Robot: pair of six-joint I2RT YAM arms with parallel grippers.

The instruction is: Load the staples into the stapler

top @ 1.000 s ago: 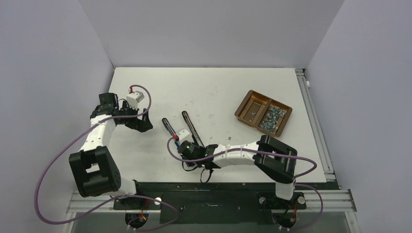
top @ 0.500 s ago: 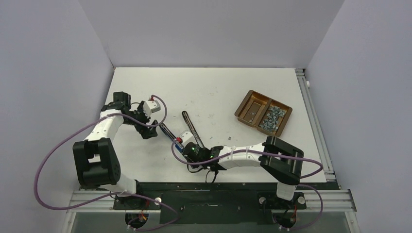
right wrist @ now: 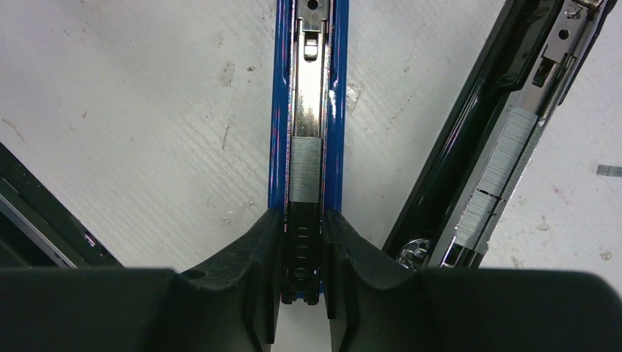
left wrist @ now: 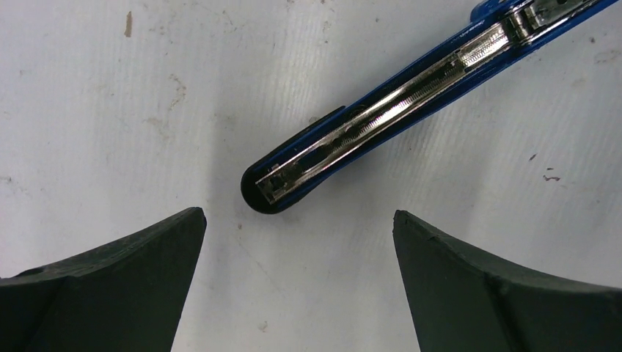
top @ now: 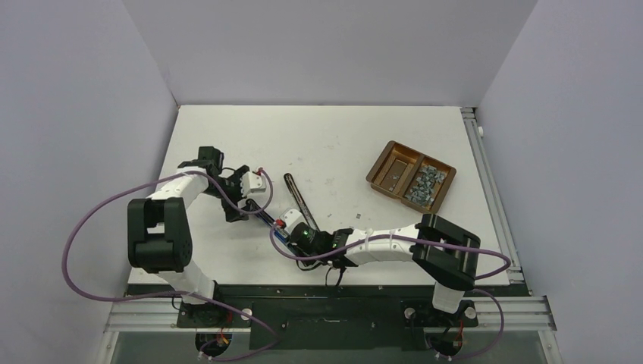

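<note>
Right fingers (right wrist: 249,271): nearly shut, pinching the blue stapler (top: 297,199) from both sides at its near end and holding it flat on the worktop (right wrist: 147,110).
Left fingers (left wrist: 125,279): spread as wide as they go and holding nothing. The rounded tip of the blue stapler lies between them and a little ahead, touching neither.
Staplers: two, each folded fully open. The black one lies just beside my right fingers, on their right.
Staples in place: a short grey strip (right wrist: 304,169) sits in the blue stapler's metal channel just ahead of the right fingers. A longer strip (right wrist: 506,154) lies along the black stapler's rail.
Done: I judge the feeding largely finished, since staples already lie in the blue stapler.
Still to do: swinging the blue stapler shut. I cannot tell whether either strip is fully seated.
Spare staples (top: 425,186): heaped in one compartment of the brown tray (top: 383,178), well apart from both sets of fingers.
Stray piece (right wrist: 607,170): one short bit loose on the worktop beyond the black stapler.
In the way: my right fingers straddle the channel, so I expect they must shift before the blue stapler can close.
</note>
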